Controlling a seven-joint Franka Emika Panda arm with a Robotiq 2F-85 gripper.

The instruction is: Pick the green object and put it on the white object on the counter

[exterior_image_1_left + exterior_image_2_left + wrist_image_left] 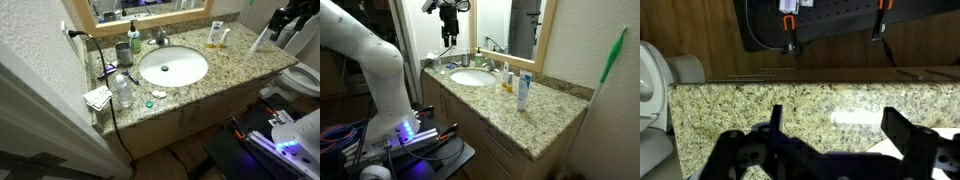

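The green object point(150, 104) is a tiny teal round piece on the granite counter point(230, 62), in front of the sink near the front edge. The white object point(158, 95), a small flat oval, lies just beside it. Both are too small to make out at the far end of the counter in an exterior view, and the wrist view does not show them. My gripper point(448, 40) hangs open and empty high above the counter. It shows at the top right in an exterior view point(289, 19), far from both pieces. In the wrist view point(833, 112) only bare granite lies between the fingers.
A white oval sink basin point(173, 67) fills the counter's middle. A grey-green cup point(122, 52), a light green bottle point(134, 40), a clear bottle point(124, 92) and a folded paper point(98, 97) stand near the pieces. A tube point(523, 90) stands on the counter and a toilet point(302, 77) is past its end.
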